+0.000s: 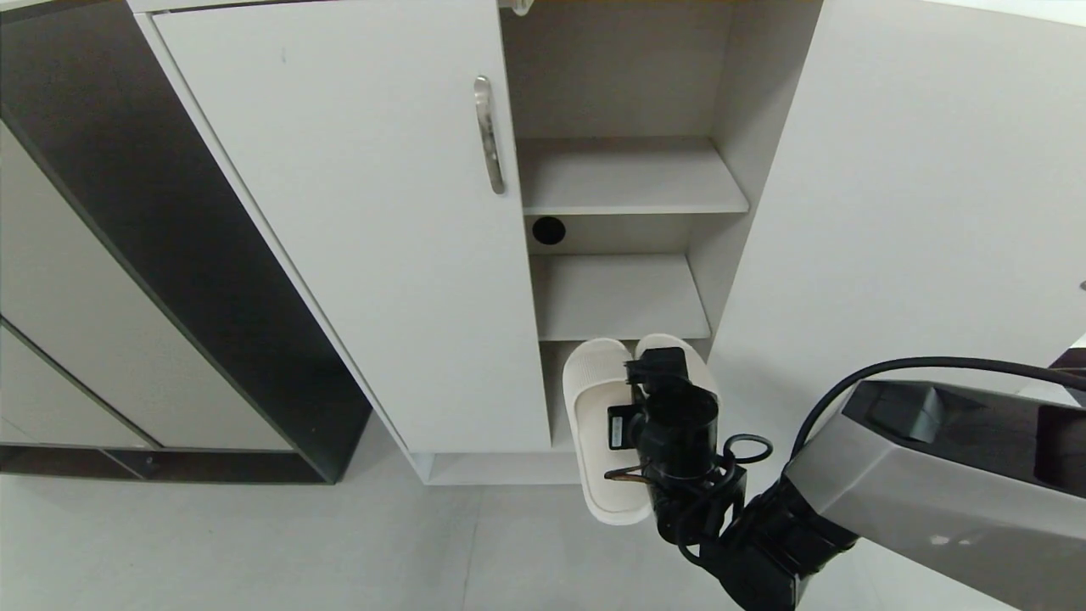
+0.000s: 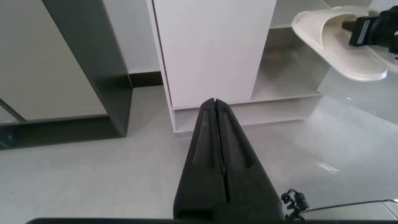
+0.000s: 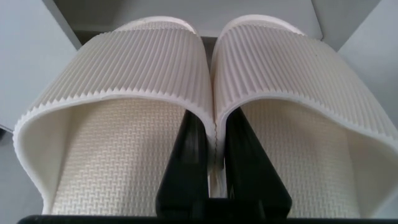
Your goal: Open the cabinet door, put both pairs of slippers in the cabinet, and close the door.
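Door (image 1: pixel 891 212)'s open, so we're mid-stow: right jaws clamped on the cream slippers (image 1: pixel 596 407), left jaws closed on nothing. Next we'd ease them onto the bottom shelf (image 2: pixel 283 87).

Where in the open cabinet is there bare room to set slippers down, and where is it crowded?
The upper shelf and the middle shelf lie bare, each between the closed left door and the cabinet's right wall. Crowded: the bottom opening, where the right gripper holds the pair of slippers.
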Motion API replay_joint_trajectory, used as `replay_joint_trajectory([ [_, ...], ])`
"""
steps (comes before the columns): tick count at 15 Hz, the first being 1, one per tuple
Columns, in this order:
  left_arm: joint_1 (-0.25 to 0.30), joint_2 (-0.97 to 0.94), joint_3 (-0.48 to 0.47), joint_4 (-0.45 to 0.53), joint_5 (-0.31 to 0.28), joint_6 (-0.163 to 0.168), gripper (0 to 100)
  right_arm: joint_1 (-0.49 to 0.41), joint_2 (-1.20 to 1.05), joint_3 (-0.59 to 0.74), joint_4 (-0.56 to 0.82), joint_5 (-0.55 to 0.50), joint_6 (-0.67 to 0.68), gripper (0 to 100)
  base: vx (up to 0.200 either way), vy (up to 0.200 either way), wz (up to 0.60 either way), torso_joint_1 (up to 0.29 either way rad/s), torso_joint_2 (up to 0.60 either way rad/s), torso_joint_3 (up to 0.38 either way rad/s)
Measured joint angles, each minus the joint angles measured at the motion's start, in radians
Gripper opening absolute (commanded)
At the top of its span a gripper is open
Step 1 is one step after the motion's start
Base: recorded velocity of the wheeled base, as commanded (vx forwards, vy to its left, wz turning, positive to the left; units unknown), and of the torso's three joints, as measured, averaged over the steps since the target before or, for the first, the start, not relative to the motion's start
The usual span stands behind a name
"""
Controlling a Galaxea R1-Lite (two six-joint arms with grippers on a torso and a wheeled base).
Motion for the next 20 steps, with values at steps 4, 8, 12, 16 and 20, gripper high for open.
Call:
replay_joint_trajectory([
  [4,0.001,0.000,0.000,0.000,0.000,-0.001,0,0.000,0.013,0.000,-0.003,-0.004,0.000,0,0.200,0.000,0.00,-0.002,0.00,0.001],
  [8,0.001,0.000,0.000,0.000,0.000,-0.002,0,0.000,0.016,-0.001,-0.003,-0.007,0.000,0,0.200,0.000,0.00,0.007,0.00,0.004],
  [12,0.001,0.000,0.000,0.000,0.001,-0.003,0,-0.002,0.022,-0.006,-0.052,-0.005,0.000,0,0.050,0.000,0.00,-0.002,0.00,0.001],
  [16,0.001,0.000,0.000,0.000,0.000,-0.007,0,-0.043,0.068,-0.077,-0.059,0.010,-0.016,0,0.000,0.000,0.00,0.000,0.00,0.000],
  [20,0.000,0.000,0.000,0.000,0.001,-0.009,0,-0.092,0.110,-0.197,0.014,0.074,-0.053,0,0.000,0.000,0.00,0.000,0.00,0.000],
])
